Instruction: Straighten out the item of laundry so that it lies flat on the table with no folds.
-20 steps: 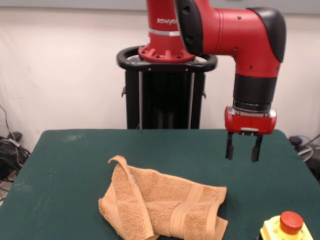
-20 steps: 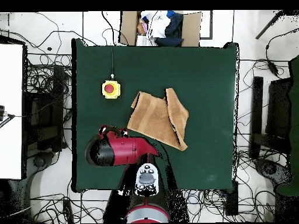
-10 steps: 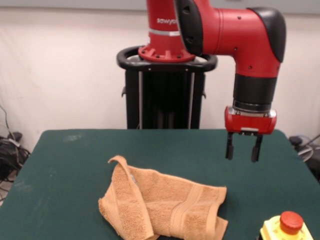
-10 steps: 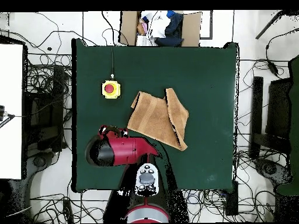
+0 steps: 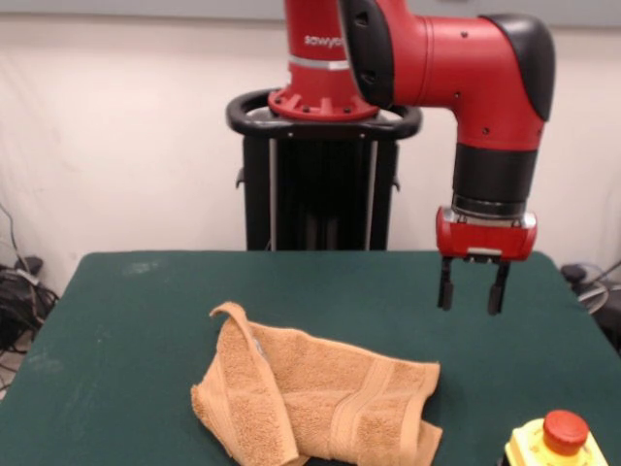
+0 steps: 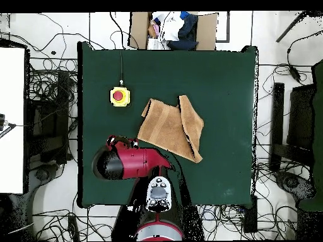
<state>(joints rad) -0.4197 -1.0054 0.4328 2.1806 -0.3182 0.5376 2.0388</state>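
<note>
Gripper [image 5: 472, 288] hangs released, empty, well off the towel [image 5: 315, 398]. One flap lies doubled over. Advice: pinch that flap's free corner only, peel outward, low over table [image 5: 146, 311].

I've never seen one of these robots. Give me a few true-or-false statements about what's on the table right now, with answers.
1. The towel lies fully flat. False: one side is folded over.
2. The gripper is open and holds nothing. True.
3. The gripper is pinching the towel. False: it hangs above the table, off to the towel's side.
4. A yellow box with a red button sits on the table. True.
5. The towel is blue. False: it is orange-tan.
</note>
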